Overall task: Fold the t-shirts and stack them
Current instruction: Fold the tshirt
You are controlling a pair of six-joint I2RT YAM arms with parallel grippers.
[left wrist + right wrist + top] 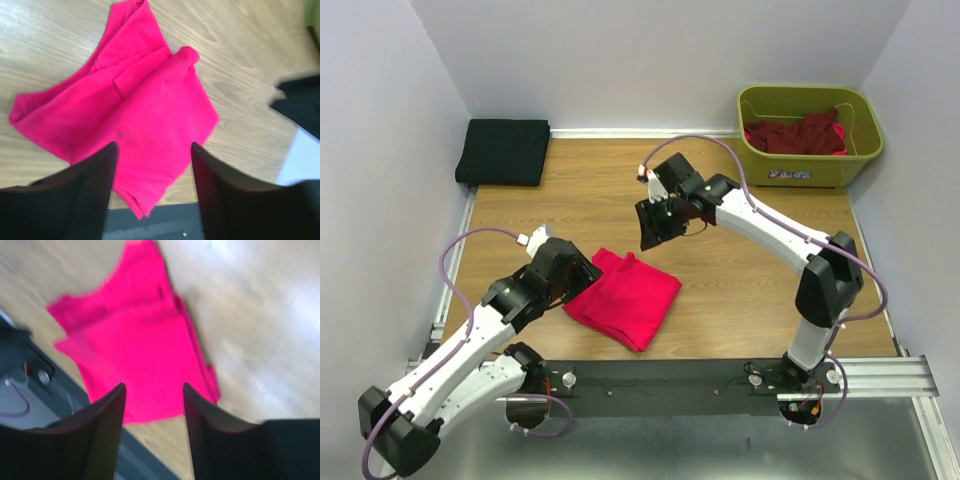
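Fold looks pretty much done on the pink t-shirt (623,296), which lies well apart from the green tub (800,172), diagonally toward the arm bases. Left gripper (152,147) and right gripper (152,386) both gape empty over it. I'd pinch every layer at opposite edges and lift evenly toward the black t-shirt (504,151), straight across from the tub.

Olive-green plastic tub (762,166), perhaps labelled in front, at far right corner of the wooden table (740,285)
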